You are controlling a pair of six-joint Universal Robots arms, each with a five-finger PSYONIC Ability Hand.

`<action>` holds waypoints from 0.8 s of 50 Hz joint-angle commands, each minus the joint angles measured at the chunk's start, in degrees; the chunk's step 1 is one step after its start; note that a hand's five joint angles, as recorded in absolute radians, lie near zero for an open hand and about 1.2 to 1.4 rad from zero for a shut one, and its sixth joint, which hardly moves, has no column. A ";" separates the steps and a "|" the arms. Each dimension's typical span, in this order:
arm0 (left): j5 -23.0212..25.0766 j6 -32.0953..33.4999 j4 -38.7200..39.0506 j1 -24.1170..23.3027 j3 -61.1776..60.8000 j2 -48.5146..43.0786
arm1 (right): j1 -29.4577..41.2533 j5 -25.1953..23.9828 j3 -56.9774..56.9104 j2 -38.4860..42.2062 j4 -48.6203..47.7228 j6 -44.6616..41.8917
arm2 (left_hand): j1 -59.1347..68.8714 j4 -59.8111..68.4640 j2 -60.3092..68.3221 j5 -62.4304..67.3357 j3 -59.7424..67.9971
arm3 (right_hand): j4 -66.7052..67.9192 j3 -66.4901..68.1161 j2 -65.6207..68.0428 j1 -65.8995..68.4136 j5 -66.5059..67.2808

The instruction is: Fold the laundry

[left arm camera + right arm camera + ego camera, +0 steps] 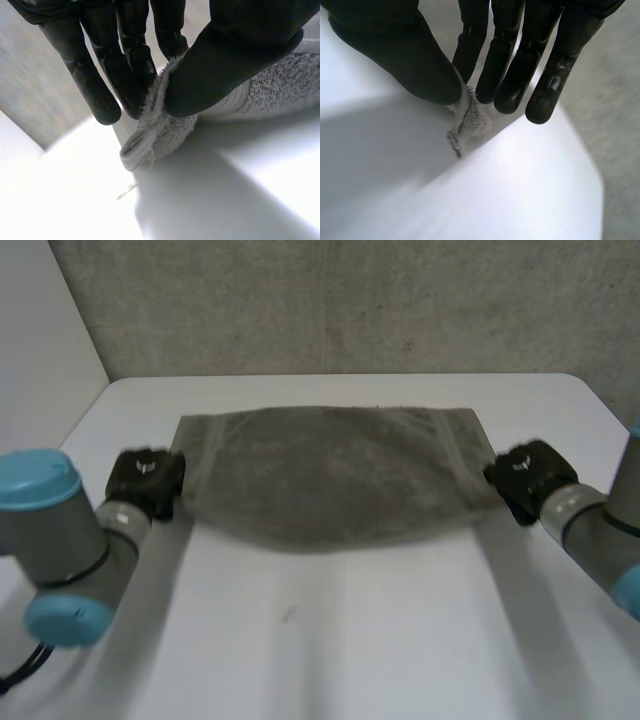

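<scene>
Towel (pixel 330 475): grey terry, drawn out wide between both hands over the white table (pixel 330 640), toward its far side. Runs straight along the far edge and droops in a shallow curve along the near edge, with a soft shadow on the table just under that curve. Shows a flat woven band near each short end.

At the towel's left end, left hand (pixel 146 480): clamped on the short edge, toward the near corner. In the left wrist view, pinches the hem between thumb (pixel 235 55) and straight fingers (pixel 125 65). Corner bunched just past the fingertips, a loose thread (pixel 131 189) trailing from it toward the table.

At the towel's right end, right hand (pixel 528 478): clamped likewise, toward the near corner. In the right wrist view, squeezes a small frayed tip of cloth between thumb and straight fingers, with the rest of the towel hidden behind the thumb.

Outward from the towel: left arm (pixel 60 540) and right arm (pixel 600 530), grey with light-blue caps, reaching in from either side on the towel's near side. Beyond the towel's far edge, a strip of bare table, then a grey wall (pixel 330 300).
</scene>
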 commanded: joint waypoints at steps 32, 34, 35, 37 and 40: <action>-1.19 5.73 -3.32 -1.14 21.96 -14.28 | 2.02 10.44 -12.11 14.97 -15.16 -8.29 | 11.22 10.25 10.25 10.85 10.29 | 11.61 12.07 12.45 24.33 13.35; -1.27 5.73 0.18 -1.14 25.37 -17.43 | 2.37 10.70 -12.98 16.99 -22.42 -8.38 | 11.22 10.25 10.25 10.85 10.29 | 11.61 12.07 12.45 24.33 13.35; -1.27 5.73 0.19 -1.14 25.39 -17.45 | 2.37 10.70 -12.99 17.00 -22.46 -8.38 | 11.22 10.25 10.25 10.85 10.29 | 11.61 12.07 12.45 24.33 13.35; -1.27 5.73 1.51 -1.14 27.23 -18.68 | 2.54 10.79 -13.60 18.83 -27.53 -8.90 | 11.22 10.25 10.25 10.85 10.29 | 11.61 12.07 12.45 24.33 13.35; -1.19 5.73 2.65 -1.22 30.31 -20.96 | 2.63 10.79 -14.04 19.55 -29.14 -9.08 | 11.22 10.25 10.25 10.85 10.29 | 11.61 12.07 12.45 24.33 13.35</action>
